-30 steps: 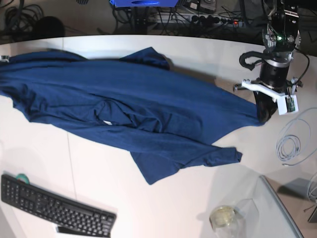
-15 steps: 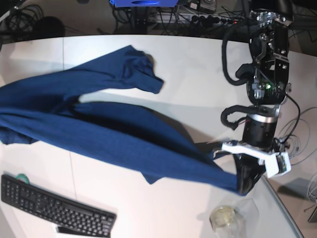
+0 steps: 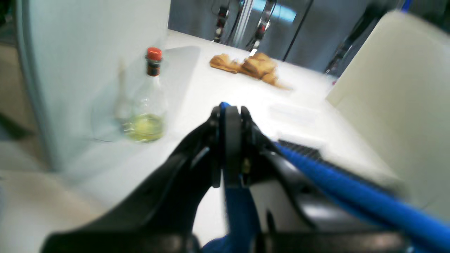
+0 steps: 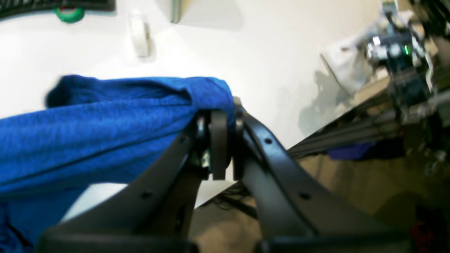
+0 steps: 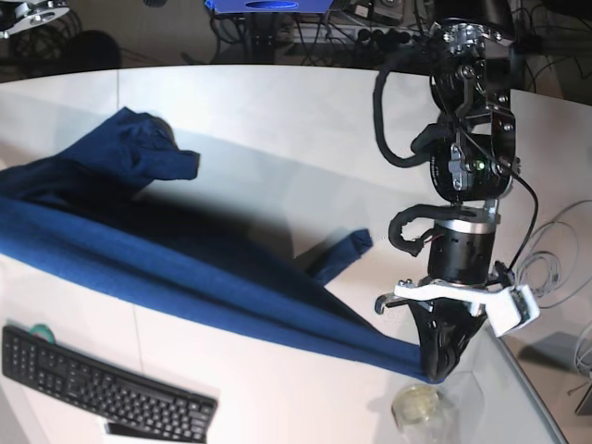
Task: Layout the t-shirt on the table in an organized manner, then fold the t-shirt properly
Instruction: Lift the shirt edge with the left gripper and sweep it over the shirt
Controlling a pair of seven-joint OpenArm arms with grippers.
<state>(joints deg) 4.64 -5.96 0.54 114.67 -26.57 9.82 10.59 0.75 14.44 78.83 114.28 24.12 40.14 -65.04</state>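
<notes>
1. Gripping the t-shirt [image 5: 185, 277] at one corner, the left gripper [image 5: 437, 370] has its jaws pressed together on the navy fabric, which runs taut away from it above the table [image 5: 305, 120].
2. Right gripper [image 4: 219, 140] – jaws likewise clamped on a bunched edge of the cloth, which drapes over them; it is out of the base view.
3. A sleeve hangs loose partway along the stretched span.
4. Just below the left gripper stands a clear bottle [image 5: 418, 407]; a black keyboard [image 5: 102, 384] lies well off, beyond the cloth.

black arm [image 5: 467, 139]; looped cables; white bracket [image 5: 499, 301]
</notes>
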